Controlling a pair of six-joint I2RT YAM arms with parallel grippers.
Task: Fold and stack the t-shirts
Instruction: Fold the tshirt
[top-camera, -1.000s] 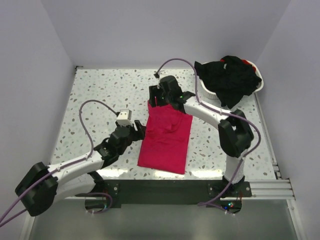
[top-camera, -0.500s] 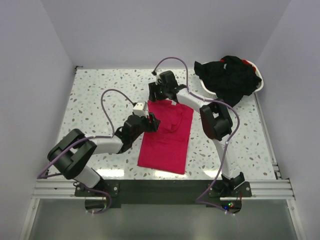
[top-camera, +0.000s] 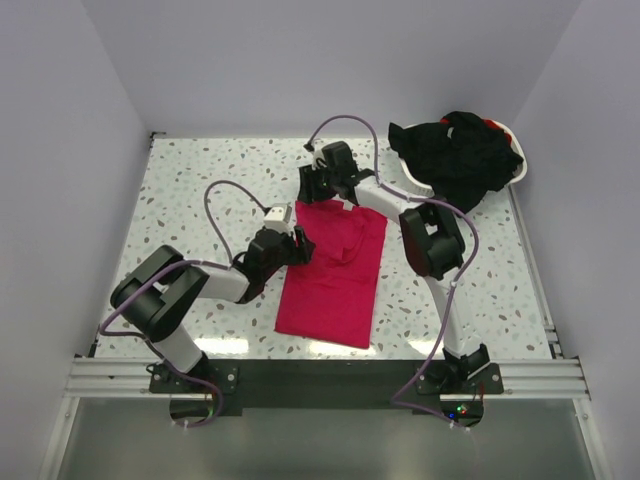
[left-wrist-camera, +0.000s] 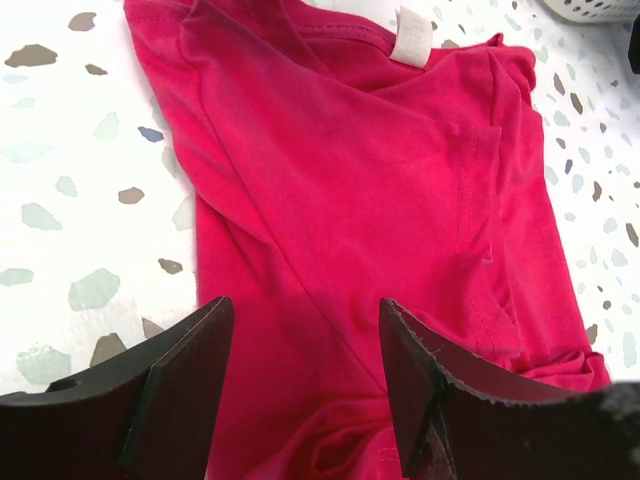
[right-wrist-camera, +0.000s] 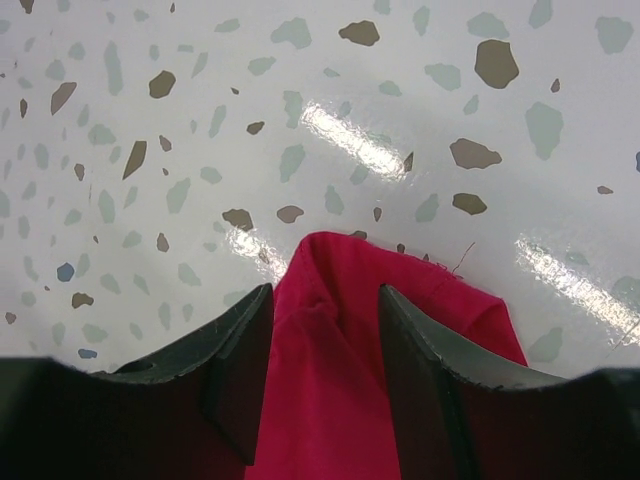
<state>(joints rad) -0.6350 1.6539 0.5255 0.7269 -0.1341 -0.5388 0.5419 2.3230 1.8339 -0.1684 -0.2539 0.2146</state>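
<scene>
The pinkish-red t-shirt (top-camera: 335, 275) lies partly folded as a long strip in the middle of the table. Its white neck label (left-wrist-camera: 411, 35) shows in the left wrist view. My left gripper (top-camera: 300, 245) is open over the shirt's left edge; in its wrist view (left-wrist-camera: 305, 335) red fabric lies flat between the fingers (left-wrist-camera: 175, 385). My right gripper (top-camera: 314, 193) is closing at the shirt's far left corner, and that raised corner (right-wrist-camera: 345, 300) sits between its fingers (right-wrist-camera: 245, 345). The black t-shirts (top-camera: 460, 155) are heaped at the back right.
The white plastic basket (top-camera: 416, 182) holds the black heap at the back right corner, with fabric hanging over its near rim. The speckled table (top-camera: 190, 190) has walls on three sides. A metal rail (top-camera: 320, 375) runs along the near edge.
My left arm swung in from the lower left to the shirt's left edge. My right gripper came down at the shirt's far corner. Little has moved in the last half second.
</scene>
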